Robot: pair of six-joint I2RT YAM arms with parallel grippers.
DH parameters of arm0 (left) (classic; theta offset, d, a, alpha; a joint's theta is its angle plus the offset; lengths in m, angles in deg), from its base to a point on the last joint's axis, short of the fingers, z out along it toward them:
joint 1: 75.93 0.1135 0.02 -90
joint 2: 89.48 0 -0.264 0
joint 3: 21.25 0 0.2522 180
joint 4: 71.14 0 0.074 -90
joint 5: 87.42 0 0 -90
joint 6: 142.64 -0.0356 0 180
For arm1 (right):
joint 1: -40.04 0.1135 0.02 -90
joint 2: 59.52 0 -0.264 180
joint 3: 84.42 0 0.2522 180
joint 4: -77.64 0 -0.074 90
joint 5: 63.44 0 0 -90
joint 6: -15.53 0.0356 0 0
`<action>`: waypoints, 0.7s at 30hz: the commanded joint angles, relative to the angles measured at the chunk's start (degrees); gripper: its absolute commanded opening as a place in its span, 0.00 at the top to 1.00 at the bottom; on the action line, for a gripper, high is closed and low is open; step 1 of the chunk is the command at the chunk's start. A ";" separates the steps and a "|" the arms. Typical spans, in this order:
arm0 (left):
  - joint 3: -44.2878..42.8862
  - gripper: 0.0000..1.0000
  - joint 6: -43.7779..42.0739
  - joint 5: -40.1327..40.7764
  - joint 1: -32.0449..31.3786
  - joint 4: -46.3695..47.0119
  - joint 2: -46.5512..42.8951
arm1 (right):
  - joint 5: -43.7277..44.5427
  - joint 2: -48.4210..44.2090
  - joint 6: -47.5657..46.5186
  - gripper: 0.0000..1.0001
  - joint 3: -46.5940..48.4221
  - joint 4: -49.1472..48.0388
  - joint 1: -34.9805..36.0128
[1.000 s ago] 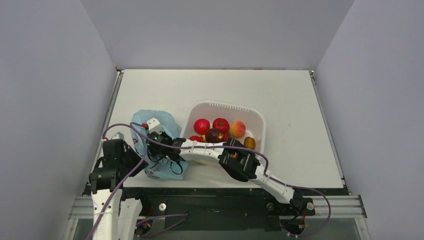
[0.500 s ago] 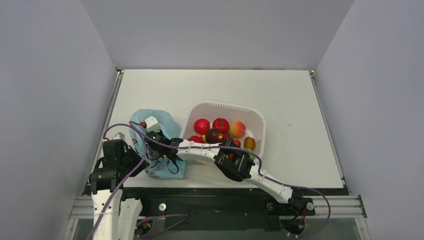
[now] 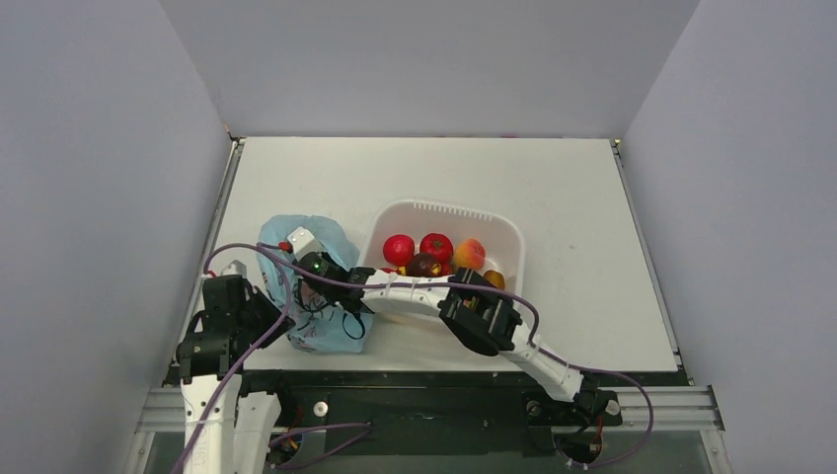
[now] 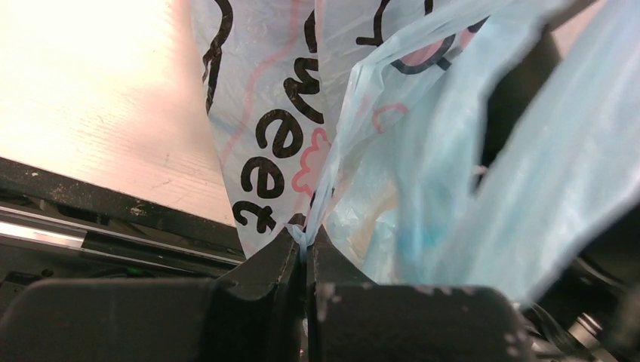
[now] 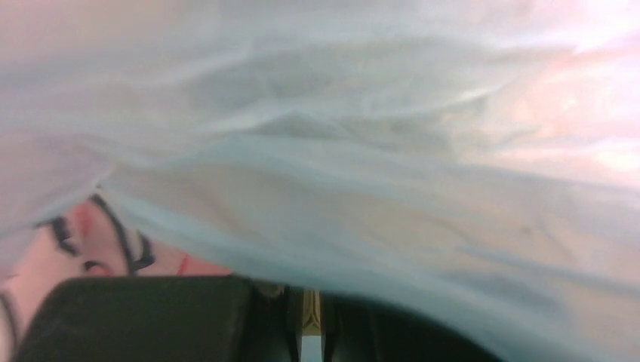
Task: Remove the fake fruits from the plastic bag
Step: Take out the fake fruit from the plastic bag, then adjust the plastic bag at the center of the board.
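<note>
The light-blue plastic bag (image 3: 331, 334) with its pink-and-dark print lies crumpled at the table's near left, next to the white tub (image 3: 449, 210). My left gripper (image 4: 306, 237) is shut on a pinched fold of the plastic bag (image 4: 392, 166) at its near edge. My right gripper (image 3: 326, 296) reaches into the bag's top; in the right wrist view the right gripper (image 5: 306, 292) has its jaws almost together, with a thin pale strip of bag film (image 5: 362, 173) between them. A small red cable fitting on my right gripper (image 3: 284, 246) shows at the bag's far edge. Anything else inside the bag is hidden.
The tub holds two red fruits (image 3: 399, 249), a peach (image 3: 469, 254), a dark fruit (image 3: 422, 266) and an orange one (image 3: 493, 280). My right arm (image 3: 424, 296) crosses over the tub's near rim. The table's near edge (image 3: 592, 367) runs just in front of the bag.
My right gripper has shut inside the bag and risen slightly towards the far side; the bag's right side has bulged out. The left gripper has kept its hold.
</note>
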 commanded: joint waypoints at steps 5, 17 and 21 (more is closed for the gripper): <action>-0.42 1.00 -0.45 -0.71 -0.35 3.21 -0.77 | -10.78 -11.80 -0.29 1.00 -2.24 -6.04 -0.04; -0.37 1.00 0.39 -0.90 -0.36 4.58 -1.25 | -19.77 -16.52 8.36 1.00 -6.13 -5.43 -2.10; -1.24 1.00 1.09 -0.96 -0.31 5.88 -1.08 | -24.84 -17.23 17.17 1.00 -5.76 -4.05 -2.69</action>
